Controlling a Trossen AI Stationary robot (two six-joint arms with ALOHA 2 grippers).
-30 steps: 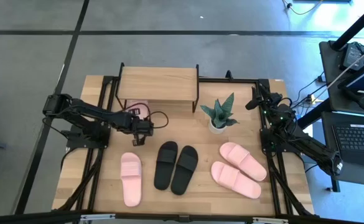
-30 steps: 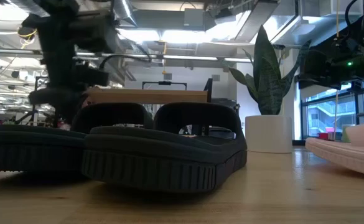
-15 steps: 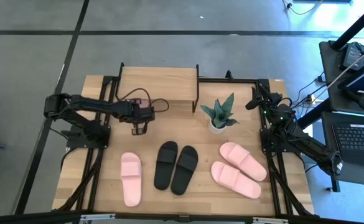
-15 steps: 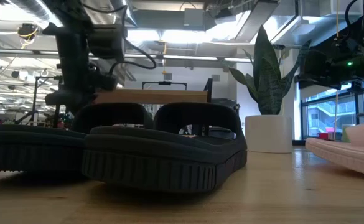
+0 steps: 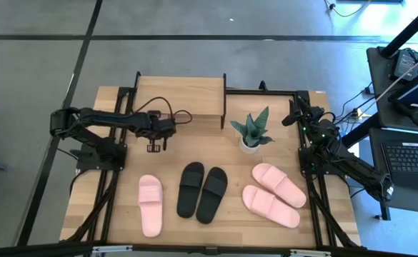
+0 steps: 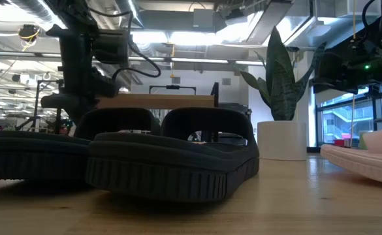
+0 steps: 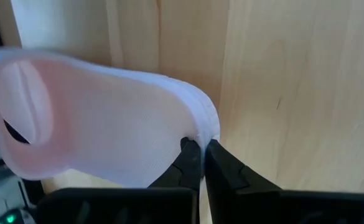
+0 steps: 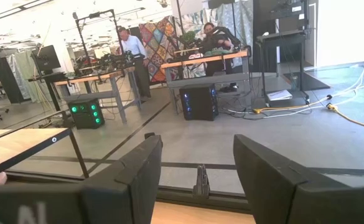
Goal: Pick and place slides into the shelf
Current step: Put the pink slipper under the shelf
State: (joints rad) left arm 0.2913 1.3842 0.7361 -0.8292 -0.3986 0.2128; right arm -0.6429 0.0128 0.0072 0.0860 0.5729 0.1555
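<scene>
The left arm extends from the table's left edge toward the shelf [image 5: 181,96], wrist bent downward. The left pincer [image 5: 155,145] hangs just in front of the shelf's left end, fingers [image 7: 190,163] pinched on the rim of a pink slide [image 7: 101,127]. The right arm is folded at the table's right edge, well apart from the shelf; right pincer [image 8: 197,168] spread, holding nothing.

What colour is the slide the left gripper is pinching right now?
Light pink slide, pinched at its edge by the left gripper; clearest in the left wrist view.
</scene>
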